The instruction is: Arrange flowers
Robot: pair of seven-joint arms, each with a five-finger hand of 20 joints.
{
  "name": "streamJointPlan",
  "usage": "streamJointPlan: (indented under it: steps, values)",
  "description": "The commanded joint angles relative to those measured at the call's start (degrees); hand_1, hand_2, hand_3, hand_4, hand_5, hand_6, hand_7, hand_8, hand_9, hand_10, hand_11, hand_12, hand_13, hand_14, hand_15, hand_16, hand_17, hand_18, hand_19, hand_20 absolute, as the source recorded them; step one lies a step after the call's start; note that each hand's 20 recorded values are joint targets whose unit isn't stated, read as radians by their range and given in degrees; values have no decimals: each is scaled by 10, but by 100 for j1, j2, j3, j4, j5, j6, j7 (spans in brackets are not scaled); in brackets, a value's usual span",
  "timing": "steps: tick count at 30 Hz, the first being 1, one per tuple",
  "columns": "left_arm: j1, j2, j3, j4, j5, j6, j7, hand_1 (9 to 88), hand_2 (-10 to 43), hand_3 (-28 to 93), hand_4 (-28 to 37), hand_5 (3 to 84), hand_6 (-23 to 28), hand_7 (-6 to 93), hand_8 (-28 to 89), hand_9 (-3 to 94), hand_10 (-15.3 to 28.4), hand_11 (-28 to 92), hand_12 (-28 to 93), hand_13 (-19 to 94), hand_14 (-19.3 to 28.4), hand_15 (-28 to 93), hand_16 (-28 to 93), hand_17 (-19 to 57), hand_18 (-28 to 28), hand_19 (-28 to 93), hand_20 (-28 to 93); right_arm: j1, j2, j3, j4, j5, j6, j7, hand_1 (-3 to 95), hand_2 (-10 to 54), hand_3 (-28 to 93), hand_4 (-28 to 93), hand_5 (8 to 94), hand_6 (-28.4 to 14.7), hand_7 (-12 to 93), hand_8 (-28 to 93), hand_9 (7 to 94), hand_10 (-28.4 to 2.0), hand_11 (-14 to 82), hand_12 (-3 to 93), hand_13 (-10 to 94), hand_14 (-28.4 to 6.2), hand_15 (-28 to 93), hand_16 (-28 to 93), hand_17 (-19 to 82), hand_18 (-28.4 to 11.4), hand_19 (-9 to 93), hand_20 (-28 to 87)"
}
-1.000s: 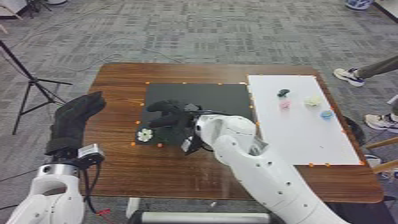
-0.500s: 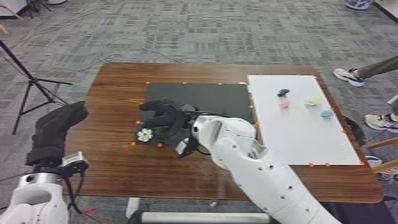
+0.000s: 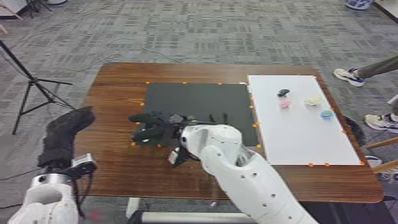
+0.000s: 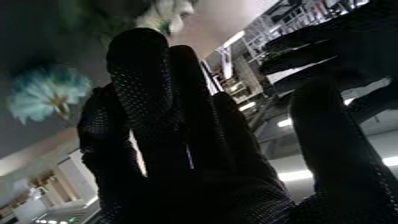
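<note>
My right hand (image 3: 153,127) is over the near left part of the black mat (image 3: 197,97), and its glove covers most of the white flower there. In the right wrist view that hand (image 4: 213,185) has straight fingers and holds nothing. Beyond its fingers are a pale blue flower (image 4: 46,94) and a white flower (image 4: 169,14). On the white sheet (image 3: 306,140) lie a pink flower (image 3: 284,104), a cream flower (image 3: 313,101) and a blue flower (image 3: 326,114). My left hand (image 3: 64,131), fingers extended, is by the table's left edge; the wrist camera catches the left hand (image 4: 333,62) too.
A small dark object (image 3: 283,92) rests on the white sheet near its far end. Orange markers line the mat and sheet. A black tripod (image 3: 34,82) stands on the floor left of the brown table (image 3: 169,175).
My right hand has moved left and slightly nearer, over the white flower that was in view earlier. The left hand has shifted a little nearer and left compared with a second ago.
</note>
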Motion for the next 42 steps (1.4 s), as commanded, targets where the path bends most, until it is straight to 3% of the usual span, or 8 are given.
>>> streamJointPlan:
  steps: [1, 4, 10, 13, 17, 29, 42]
  values:
    - [-782, 57, 480, 25, 216, 262, -413, 255, 45, 716, -241, 489, 15, 194, -78, 478, 126, 208, 130, 384, 168, 198, -5, 15, 118, 58, 148, -18, -100, 62, 241, -577, 124, -227, 232, 163, 611, -169, 263, -64, 83, -73, 598, -137, 80, 89, 681, -163, 591, 296, 284, -272, 782, 548]
    - [-728, 50, 458, -4, 197, 236, -394, 254, 45, 717, -241, 488, 15, 194, -78, 478, 126, 207, 129, 383, 169, 198, -4, 15, 118, 58, 147, -23, -82, 83, 292, -697, 133, -252, 231, 163, 610, -169, 263, -63, 84, -73, 600, -136, 81, 89, 683, -163, 592, 295, 284, -272, 782, 550]
    - [-264, -10, 115, -101, 75, -19, -176, 253, 45, 717, -241, 488, 14, 195, -77, 477, 126, 207, 129, 382, 169, 198, -3, 14, 118, 58, 147, 10, -4, 62, 301, -688, 229, -146, 230, 163, 612, -168, 264, -62, 89, -75, 600, -136, 81, 88, 685, -161, 593, 295, 287, -272, 783, 550]
    - [21, -57, -122, -132, -2, -254, -14, 253, 45, 717, -241, 489, 15, 195, -78, 477, 126, 207, 130, 382, 169, 197, -3, 14, 119, 58, 147, 69, 69, 37, 286, -645, 308, -69, 229, 164, 613, -168, 266, -63, 91, -76, 599, -136, 81, 88, 686, -161, 594, 294, 287, -272, 783, 550]
    - [310, -132, -359, -130, -78, -361, 146, 254, 45, 716, -242, 489, 15, 195, -78, 476, 126, 207, 130, 381, 169, 198, -2, 13, 119, 58, 147, 113, 162, -1, 282, -587, 337, 14, 229, 164, 614, -168, 268, -64, 91, -78, 598, -137, 81, 88, 685, -161, 594, 293, 287, -272, 784, 550]
    - [559, -226, -549, -161, -104, -585, 286, 253, 43, 718, -240, 488, 15, 195, -77, 477, 126, 208, 130, 381, 169, 197, -3, 13, 119, 59, 146, 224, 277, -24, 202, -442, 389, 91, 230, 160, 616, -167, 273, -65, 90, -78, 594, -140, 80, 88, 685, -161, 595, 294, 287, -273, 785, 550]
    - [488, -198, -434, -164, -62, -606, 222, 252, 42, 718, -240, 486, 13, 195, -77, 475, 126, 206, 130, 379, 168, 198, 0, 12, 120, 58, 147, 274, 321, -91, 35, -148, 439, 136, 230, 157, 614, -166, 285, -64, 92, -78, 602, -141, 84, 89, 689, -160, 597, 292, 290, -274, 787, 549]
